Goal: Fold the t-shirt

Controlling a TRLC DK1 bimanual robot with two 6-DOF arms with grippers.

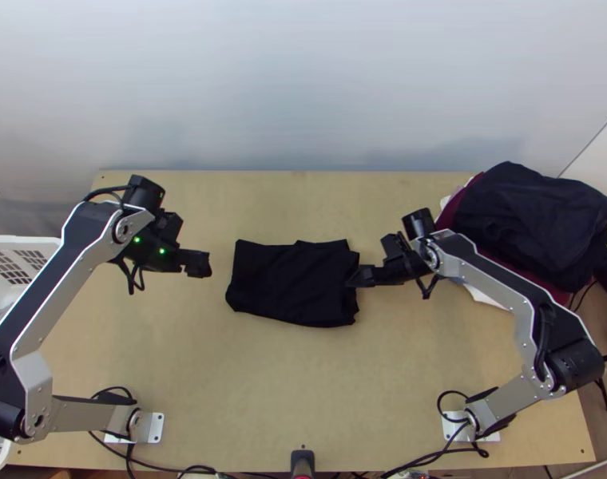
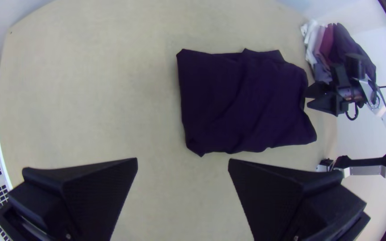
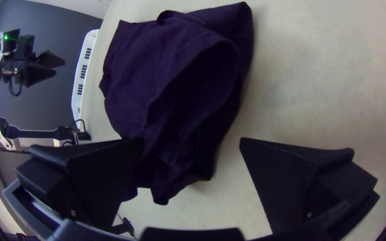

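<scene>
black fabric t-shirt (image 1: 291, 283): I see it folded into a rough, wrinkled rectangle, midway on the light wooden table (image 1: 303, 391) | my left gripper (image 1: 199, 264): fingers wide apart, empty, beside the shirt | my right gripper (image 1: 362, 277): fingers wide apart, clamping nothing, at the shirt's edge

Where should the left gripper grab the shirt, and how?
Probably the shirt's straight short edge facing the left gripper, coming in from that side, pinching all its layers. That edge lies fairly neat; the opposite end is rumpled, its layers loose.
</scene>
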